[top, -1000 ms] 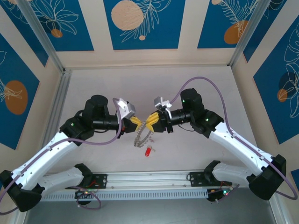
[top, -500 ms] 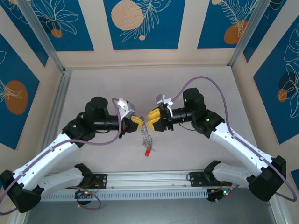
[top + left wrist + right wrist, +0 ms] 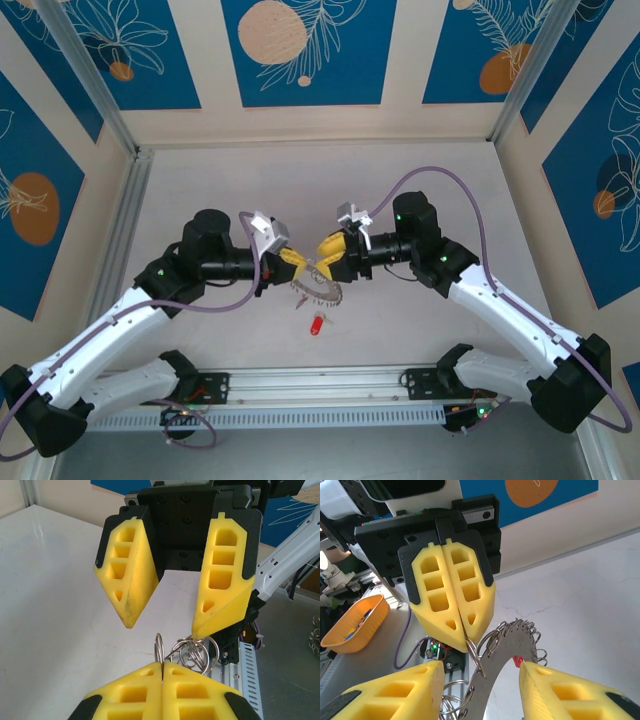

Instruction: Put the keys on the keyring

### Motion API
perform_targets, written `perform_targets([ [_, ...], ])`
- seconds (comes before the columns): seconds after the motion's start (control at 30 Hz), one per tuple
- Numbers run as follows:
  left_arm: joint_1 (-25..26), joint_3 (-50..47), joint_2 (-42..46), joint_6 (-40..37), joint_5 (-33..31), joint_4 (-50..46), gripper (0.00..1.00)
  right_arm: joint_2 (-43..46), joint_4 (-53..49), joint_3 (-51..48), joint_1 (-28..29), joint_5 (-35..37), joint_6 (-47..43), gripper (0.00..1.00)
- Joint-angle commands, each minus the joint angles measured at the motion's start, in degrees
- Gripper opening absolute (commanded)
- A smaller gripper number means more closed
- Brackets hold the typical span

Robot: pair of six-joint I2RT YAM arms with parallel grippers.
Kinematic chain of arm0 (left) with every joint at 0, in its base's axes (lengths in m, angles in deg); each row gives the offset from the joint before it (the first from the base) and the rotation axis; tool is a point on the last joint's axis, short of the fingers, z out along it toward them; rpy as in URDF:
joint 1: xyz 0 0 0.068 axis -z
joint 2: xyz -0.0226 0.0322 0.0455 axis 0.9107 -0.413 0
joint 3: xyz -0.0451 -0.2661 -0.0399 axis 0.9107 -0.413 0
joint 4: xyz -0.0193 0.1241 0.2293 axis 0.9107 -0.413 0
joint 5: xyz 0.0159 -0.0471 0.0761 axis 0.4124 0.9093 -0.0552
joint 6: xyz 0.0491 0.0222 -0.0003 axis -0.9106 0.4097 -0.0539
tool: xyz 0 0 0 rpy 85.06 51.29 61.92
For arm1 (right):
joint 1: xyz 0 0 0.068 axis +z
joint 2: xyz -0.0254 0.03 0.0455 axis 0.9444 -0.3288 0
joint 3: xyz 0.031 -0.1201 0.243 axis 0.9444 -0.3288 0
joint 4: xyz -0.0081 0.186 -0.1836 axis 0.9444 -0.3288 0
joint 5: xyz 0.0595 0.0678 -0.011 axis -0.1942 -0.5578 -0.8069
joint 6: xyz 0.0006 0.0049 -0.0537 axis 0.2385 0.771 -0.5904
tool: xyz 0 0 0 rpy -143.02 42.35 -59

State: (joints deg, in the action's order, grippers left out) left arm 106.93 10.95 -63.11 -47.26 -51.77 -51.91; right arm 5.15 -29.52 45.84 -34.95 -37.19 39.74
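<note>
The keyring point(image 3: 318, 287) is a grey fringed arc of metal with small rings along its edge, hanging in the air between the two grippers. My left gripper point(image 3: 293, 264) is shut on one thin ring point(image 3: 159, 651) of it, seen edge-on in the left wrist view. My right gripper point(image 3: 328, 256) faces it with jaws open, and the keyring's arc point(image 3: 520, 647) passes between its yellow fingers point(image 3: 395, 692) without being clamped. One red-headed key point(image 3: 316, 324) lies on the table below, and its red head point(image 3: 518, 661) peeks through the arc in the right wrist view.
The white table point(image 3: 420, 170) stretches behind and beside the arms. An aluminium rail point(image 3: 320, 385) runs along the near edge. An orange bowl point(image 3: 352, 622) sits off the table, with loose spare rings point(image 3: 451, 700) hanging nearby.
My right gripper's jaws have spread apart and released the keyring. The ring dangled straight down half a second ago and has swung out into a wider fan, held by the left gripper alone.
</note>
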Motion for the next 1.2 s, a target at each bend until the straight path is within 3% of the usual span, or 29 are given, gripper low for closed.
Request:
perform_targets([
  [0.0, -0.11, 0.02, 1.49, -0.08, 1.61, 2.71, 0.0, -1.03, 1.59, -0.49, -0.28, -2.11, 0.69, 0.43],
  [0.27, -0.16, -0.43, 1.69, 0.06, 1.46, 2.65, 0.0, -3.17, 2.78, -0.45, -0.29, -3.42, 0.83, 0.41],
  [0.43, -0.14, -0.52, 1.59, 0.08, 1.34, 2.9, 0.0, -3.16, 3.5, -0.46, -0.05, -4.64, 0.7, 0.26],
  [0.67, -0.17, -0.6, 1.05, 0.39, 1.34, 3.9, 0.0, -2.93, 1.77, -0.04, 1.1, -6.56, -0.85, 0.16],
  [0.83, -0.11, -0.52, 0.9, 0.52, 1.58, 4.01, 0.0, -2.62, 1.2, 0.18, 1.32, -5.95, -1.26, 0.0],
  [1.03, -0.11, 1.22, 0.27, -0.62, 0.1, -0.72, 0.0, -0.56, -1.46, 1.15, 1.4, -0.63, -2.24, 0.0],
  [1.07, -0.15, 1.97, 0.04, -1.24, -0.31, -2.41, 0.04, -0.55, -3.39, 2.17, 1.57, 0.98, -3.04, 0.0],
  [1.13, -0.11, 3.84, -0.12, -3.06, -2.06, -6.21, 0.24, -1.19, -8.84, 4.81, 2.46, 5.17, -5.14, 0.0],
  [1.17, -0.1, 4.64, -0.04, -3.95, -3.03, -7.83, 0.29, -1.47, -10.89, 5.87, 2.98, 6.65, -5.99, 0.0],
])
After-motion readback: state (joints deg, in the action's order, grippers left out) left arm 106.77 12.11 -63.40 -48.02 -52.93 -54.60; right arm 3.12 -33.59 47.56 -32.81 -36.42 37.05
